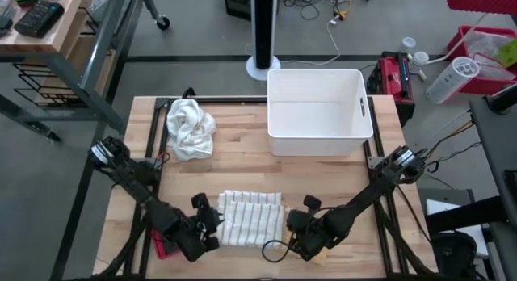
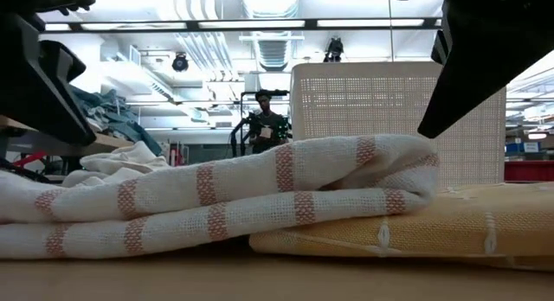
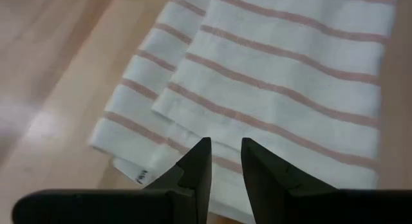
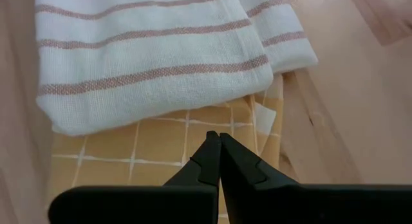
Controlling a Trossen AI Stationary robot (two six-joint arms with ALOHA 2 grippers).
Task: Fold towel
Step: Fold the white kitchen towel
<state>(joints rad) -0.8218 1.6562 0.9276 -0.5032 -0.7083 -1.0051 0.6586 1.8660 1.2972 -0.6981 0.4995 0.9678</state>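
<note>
A white towel with thin pink stripes [image 1: 250, 218] lies folded in several layers near the table's front edge. Its right-hand part rests on a yellow checked cloth [image 4: 161, 147], which also shows in the low view under the towel's fold [image 2: 363, 236]. My left gripper [image 3: 225, 150] hangs just above the towel's left edge [image 3: 154, 140], its fingers a narrow gap apart with nothing between them. My right gripper [image 4: 220, 143] is shut and stands over the yellow cloth, just short of the towel's folded right edge [image 4: 161, 102].
A white plastic bin [image 1: 319, 111] stands at the back right of the table and a crumpled white cloth [image 1: 190, 129] lies at the back left. Bare wood lies between them and the towel. A person [image 2: 264, 119] stands far off in the room.
</note>
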